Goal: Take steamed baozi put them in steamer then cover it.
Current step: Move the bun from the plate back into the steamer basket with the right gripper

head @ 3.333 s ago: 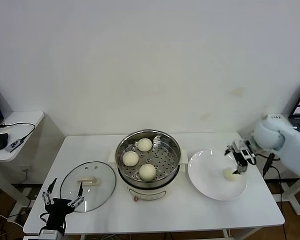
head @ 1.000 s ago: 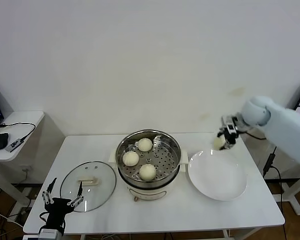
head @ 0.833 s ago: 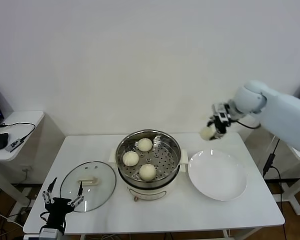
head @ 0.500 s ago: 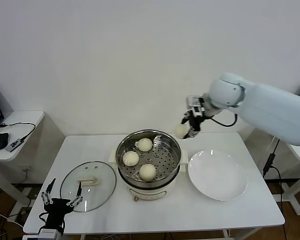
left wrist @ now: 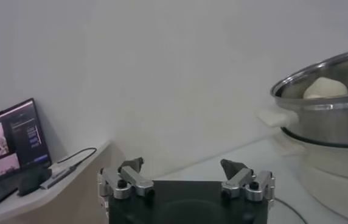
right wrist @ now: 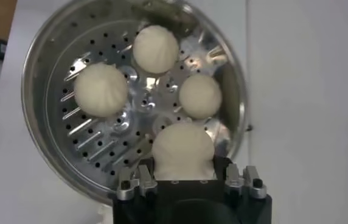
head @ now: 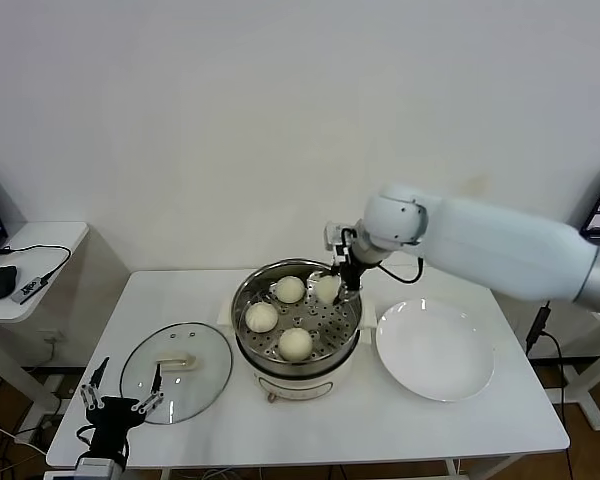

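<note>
The steamer (head: 246, 352) stands mid-table with three baozi (head: 261, 317) on its perforated tray. My right gripper (head: 337, 277) is shut on the fourth baozi (head: 327, 289) and holds it low over the tray's far right part. In the right wrist view this held baozi (right wrist: 183, 151) sits in the gripper (right wrist: 183, 165) above the steamer (right wrist: 37, 131), near the three others (right wrist: 101, 89). The glass cover (head: 176, 370) lies flat on the table to the steamer's left. My left gripper (head: 115, 405) is open and empty, parked high by the table's front left corner; it also shows in the left wrist view (left wrist: 183, 165).
An empty white plate (head: 435, 352) lies right of the steamer. A side desk (head: 35, 250) with a mouse and cables stands at far left. The left wrist view shows the steamer's wall (left wrist: 332, 128) and a laptop (left wrist: 10, 140).
My right gripper lifted the last baozi off the white plate and carried it left, to over the steamer's tray. The plate is now empty. The left arm has not moved.
</note>
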You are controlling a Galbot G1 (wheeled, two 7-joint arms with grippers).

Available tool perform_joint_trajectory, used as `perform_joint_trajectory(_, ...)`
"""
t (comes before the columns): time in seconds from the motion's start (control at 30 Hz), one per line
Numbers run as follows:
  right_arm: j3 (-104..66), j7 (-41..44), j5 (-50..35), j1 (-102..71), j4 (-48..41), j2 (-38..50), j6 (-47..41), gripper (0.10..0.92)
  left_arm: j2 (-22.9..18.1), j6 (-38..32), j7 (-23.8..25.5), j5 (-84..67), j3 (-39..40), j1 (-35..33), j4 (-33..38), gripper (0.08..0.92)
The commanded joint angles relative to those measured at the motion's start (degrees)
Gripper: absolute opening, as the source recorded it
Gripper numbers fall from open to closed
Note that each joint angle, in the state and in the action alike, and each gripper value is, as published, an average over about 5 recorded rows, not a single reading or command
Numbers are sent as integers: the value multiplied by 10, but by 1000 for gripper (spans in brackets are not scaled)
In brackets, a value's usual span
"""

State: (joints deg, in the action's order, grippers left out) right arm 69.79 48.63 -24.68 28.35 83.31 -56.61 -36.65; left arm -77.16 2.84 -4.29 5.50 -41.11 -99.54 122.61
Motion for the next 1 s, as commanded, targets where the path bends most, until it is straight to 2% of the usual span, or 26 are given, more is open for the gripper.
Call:
perform_joint_trajectory(0.03,8,-22,14,-47,-16,-27,-20,602,1,0,0,0,1,2,-2,823)
perform_joint_trajectory(0.53,-4,-25,18,-57,-20,-30,-20,608,1,0,0,0,2,6,-4,823)
perform_joint_trajectory(0.8,-45,-21,15,-40,18,12,-16,790,0,0,0,0,1,6,-2,823)
perform_joint_trajectory(0.9,-64,-36,11,-32,43,40,-10,818,0,0,0,-2,0,6,-3,823)
perform_joint_trajectory(1.0,-89,-104,-19,-43,78,71,6,822,-1,-1,0,-5,0,7,-6,823)
